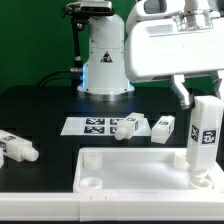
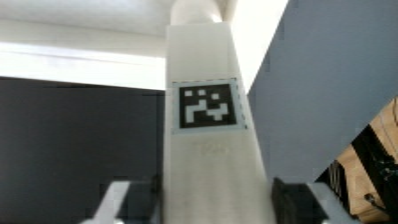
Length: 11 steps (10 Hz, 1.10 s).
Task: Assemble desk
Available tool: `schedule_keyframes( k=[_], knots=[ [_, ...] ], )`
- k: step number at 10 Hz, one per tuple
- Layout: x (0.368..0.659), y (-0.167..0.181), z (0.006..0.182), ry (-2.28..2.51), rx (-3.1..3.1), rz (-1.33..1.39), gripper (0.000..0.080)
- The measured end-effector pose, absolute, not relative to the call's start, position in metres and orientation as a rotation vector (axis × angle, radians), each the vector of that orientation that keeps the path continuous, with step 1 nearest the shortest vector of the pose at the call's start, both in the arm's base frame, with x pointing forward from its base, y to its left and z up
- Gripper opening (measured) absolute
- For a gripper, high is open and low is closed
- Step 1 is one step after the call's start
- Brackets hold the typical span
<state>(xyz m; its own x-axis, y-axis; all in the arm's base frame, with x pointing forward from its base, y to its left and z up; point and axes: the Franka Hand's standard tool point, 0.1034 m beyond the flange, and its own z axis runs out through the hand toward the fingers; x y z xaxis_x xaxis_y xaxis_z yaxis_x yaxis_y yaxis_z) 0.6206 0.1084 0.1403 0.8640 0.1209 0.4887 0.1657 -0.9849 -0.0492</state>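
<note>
Exterior view puts the desk panel flat on the black table at 6 o'clock, with a round socket at its 9 o'clock end. At the panel's 3 o'clock end a leg stands upright, its foot at the corner. The wrist view shows the gripper clamped on that leg, a finger against each side. A loose leg lies at 9 o'clock. A second loose leg rests at the marker board's 3 o'clock end, with a third loose leg just beyond.
</note>
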Motion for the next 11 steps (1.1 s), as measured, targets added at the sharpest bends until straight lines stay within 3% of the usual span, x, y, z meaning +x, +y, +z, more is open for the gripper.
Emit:
schedule_keyframes(
  k=[6, 10, 11],
  knots=[
    [0.621, 0.11, 0.123, -0.225, -2.95, -0.742, 0.0285],
    [0.621, 0.11, 0.122, -0.226, -2.943, -0.787, 0.0285],
    [0.621, 0.11, 0.122, -0.226, -2.943, -0.783, 0.0395]
  ],
)
